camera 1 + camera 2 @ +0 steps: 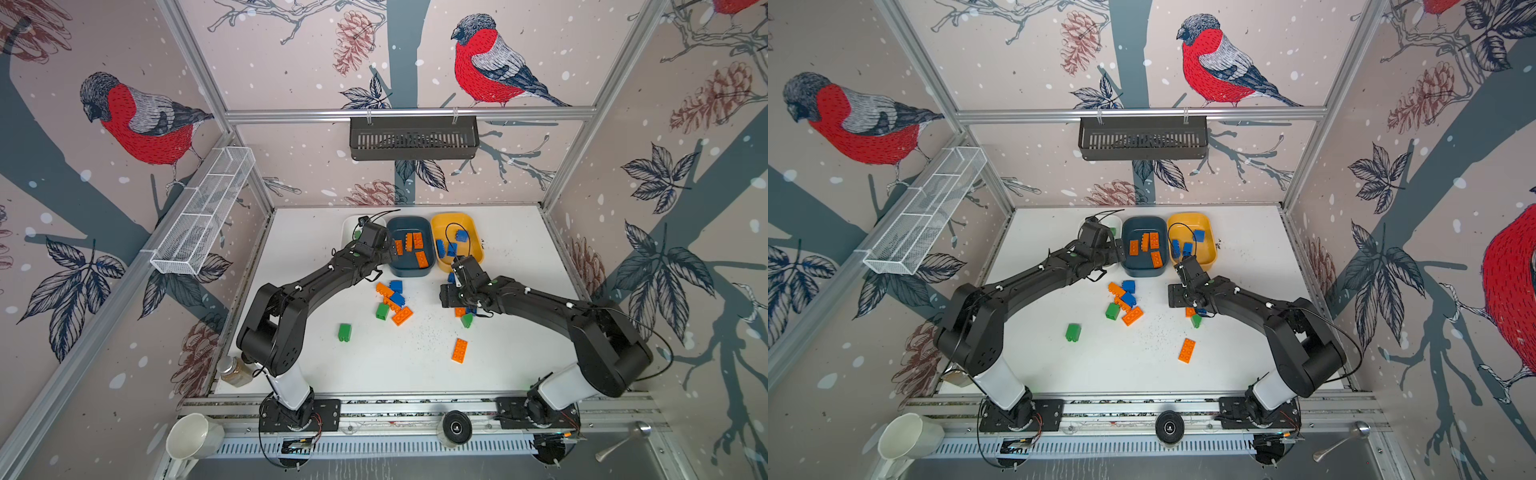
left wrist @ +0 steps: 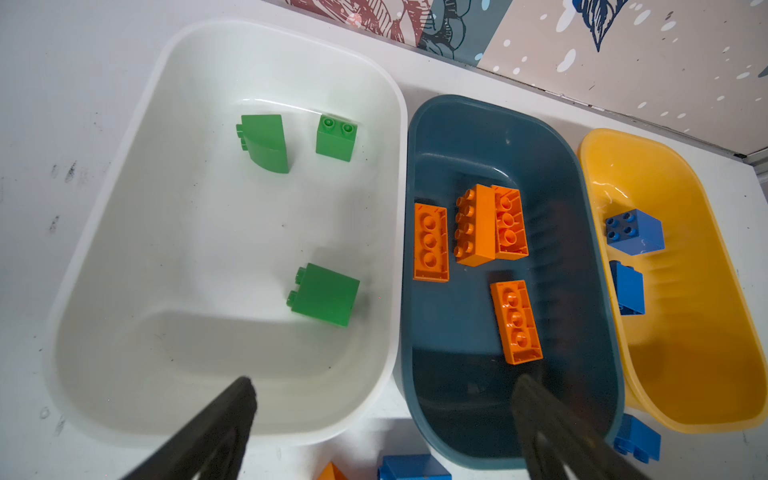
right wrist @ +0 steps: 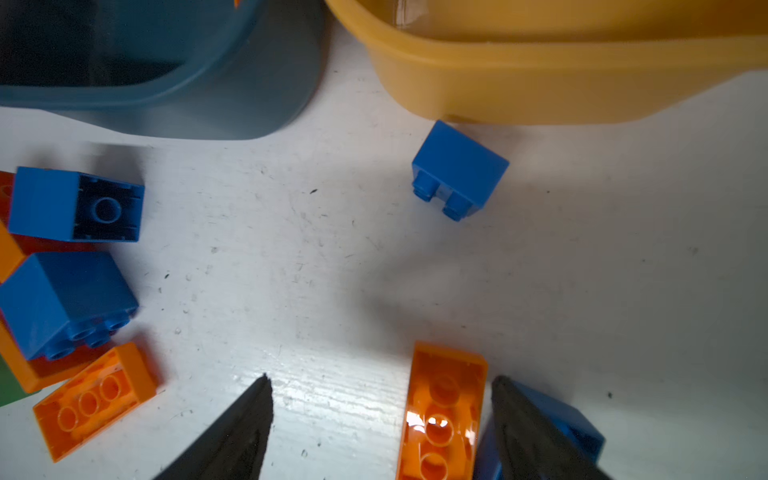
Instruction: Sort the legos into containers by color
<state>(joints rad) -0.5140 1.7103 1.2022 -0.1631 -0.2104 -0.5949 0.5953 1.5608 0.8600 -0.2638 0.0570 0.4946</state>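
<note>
I read the right gripper (image 3: 382,384) as open: an orange lego (image 3: 444,411) lies on the table (image 3: 291,249) between its fingers (image 3: 523,432) (nearer one finger), unheld. Ahead, a blue lego (image 3: 459,170) sits just beside the yellow container (image 3: 540,87). The left gripper (image 2: 384,380) is open and empty, straddling the white container (image 2: 187,249) with green legos (image 2: 324,295) and the teal container (image 2: 561,187) with orange legos (image 2: 515,320).

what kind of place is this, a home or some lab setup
Most likely a robot test booth, dressed to look homely: two arms bolted to a metal rail, aluminium frame posts holding bird wallpaper panels, and a white tabletop with bricks.
</note>
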